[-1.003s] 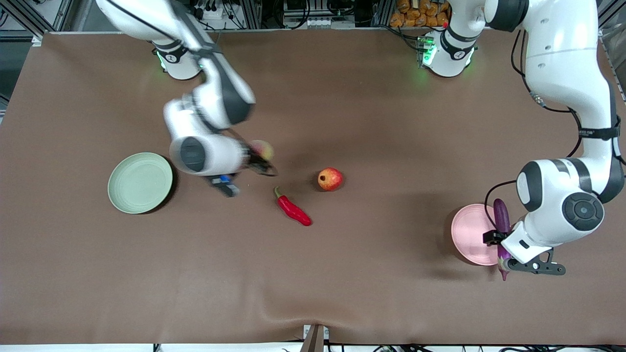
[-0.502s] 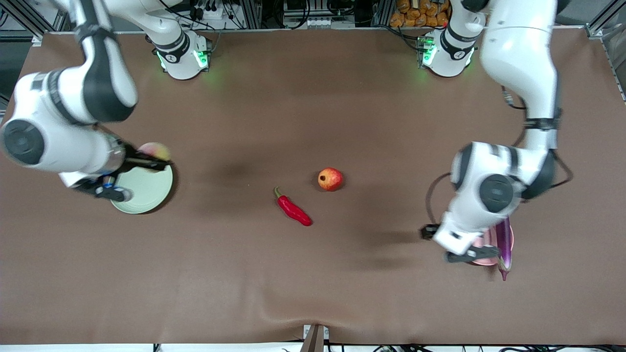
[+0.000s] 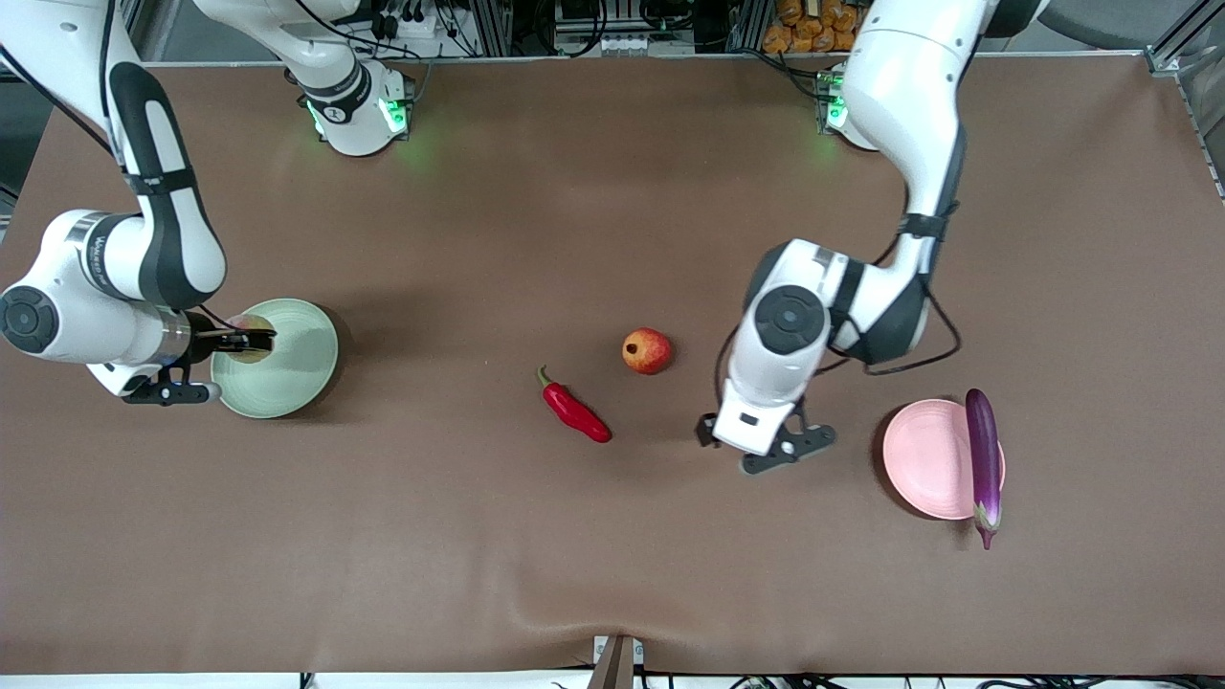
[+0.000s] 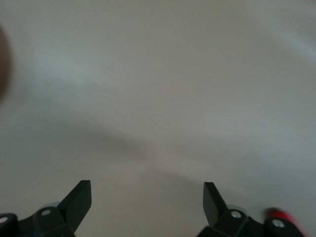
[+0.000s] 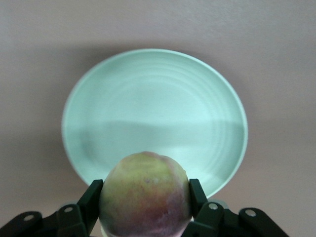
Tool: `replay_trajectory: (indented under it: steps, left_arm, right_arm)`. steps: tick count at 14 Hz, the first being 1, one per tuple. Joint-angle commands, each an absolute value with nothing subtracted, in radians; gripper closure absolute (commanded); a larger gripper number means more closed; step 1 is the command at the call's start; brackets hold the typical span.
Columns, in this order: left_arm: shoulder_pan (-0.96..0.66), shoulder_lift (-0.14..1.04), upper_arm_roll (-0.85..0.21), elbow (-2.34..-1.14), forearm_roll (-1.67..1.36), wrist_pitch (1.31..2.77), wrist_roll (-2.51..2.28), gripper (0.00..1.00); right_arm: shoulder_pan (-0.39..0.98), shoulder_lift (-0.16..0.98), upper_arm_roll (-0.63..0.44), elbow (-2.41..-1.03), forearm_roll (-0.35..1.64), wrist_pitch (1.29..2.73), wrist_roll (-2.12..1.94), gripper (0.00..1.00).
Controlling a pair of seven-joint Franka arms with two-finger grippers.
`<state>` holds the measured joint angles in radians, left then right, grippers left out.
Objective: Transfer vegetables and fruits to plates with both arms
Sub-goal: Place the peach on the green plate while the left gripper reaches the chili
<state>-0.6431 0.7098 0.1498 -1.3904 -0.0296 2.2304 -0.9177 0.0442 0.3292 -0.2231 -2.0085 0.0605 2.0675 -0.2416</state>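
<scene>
Presently the right pincer, clamped on the peach, hangs over the green plate: lower before releasing, probably near centre. Left pincer, spread empty over bare desk; eggplant lies across the pink plate.

Brown matte cloth spread over the desk, rumpled at the desk's near edge, aluminium framing and cables seen along the top edge
</scene>
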Motion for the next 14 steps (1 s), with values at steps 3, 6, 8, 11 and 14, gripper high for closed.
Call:
replay_trajectory:
  steps: [3,6,8,11,14]
  left_arm:
    - [-0.725,0.817,0.153,-1.338,-0.046,2.429,-1.162,0.00]
    - [-0.784,0.879,0.155,-1.299,-0.046,2.554,-1.276,0.00]
    - [-0.808,0.917,0.156,-1.295,-0.046,2.661,-1.350,0.00]
    - [-0.841,0.980,0.158,-1.243,-0.046,2.743,-1.394,0.00]
    - [-0.874,1.014,0.158,-1.204,-0.046,2.750,-1.498,0.00]
  right_arm:
    - [0.025,0.331,-0.233,-2.175,0.063,2.305,-0.325,1.00]
    - [0.025,0.348,-0.232,-2.194,0.064,2.344,-0.324,1.00]
    - [0.028,0.360,-0.232,-2.188,0.064,2.344,-0.324,0.75]
    - [0.031,0.371,-0.232,-2.183,0.113,2.335,-0.324,0.00]
    - [0.040,0.364,-0.232,-2.079,0.143,2.155,-0.316,0.00]
